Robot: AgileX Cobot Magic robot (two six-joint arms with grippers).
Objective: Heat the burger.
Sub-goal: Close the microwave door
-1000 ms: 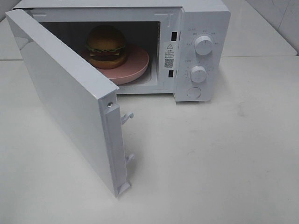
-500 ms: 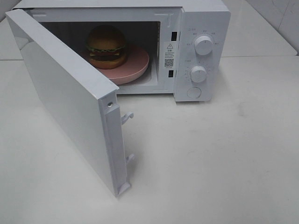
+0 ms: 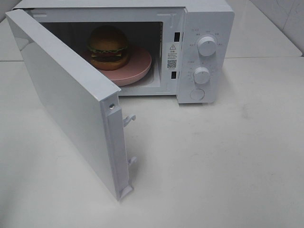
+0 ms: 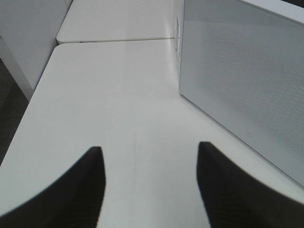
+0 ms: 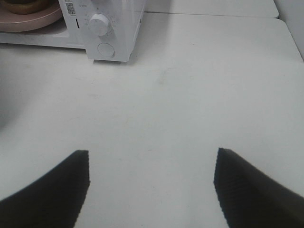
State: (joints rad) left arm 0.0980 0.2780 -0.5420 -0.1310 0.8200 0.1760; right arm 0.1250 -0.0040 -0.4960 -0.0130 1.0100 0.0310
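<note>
So here's what we're looking at: the burger (image 3: pixel 108 46) is sitting on a round pink plate (image 3: pixel 140 66) inside the white microwave (image 3: pixel 209 19), a bit toward the left side of the plate. The microwave is sitting at the far end of the white table (image 3: pixel 213 156). Its door (image 3: pixel 61 95) is hanging wide open, swinging out toward the near left, with the latch hooks showing on its near edge. On the right panel we're seeing two knobs, the upper knob (image 3: pixel 207 46) and the lower knob (image 3: pixel 202 75), with a round button (image 3: pixel 197 94) under them.

Neither arm is showing up in the high view. From the wrist views, the left gripper (image 4: pixel 149 148) is hovering over bare table with the door's perforated face close by, its fingers apart and nothing between them. The right gripper (image 5: pixel 152 152) is spreading wide over the table too, holding nothing, well short of the microwave's knob panel.
</note>
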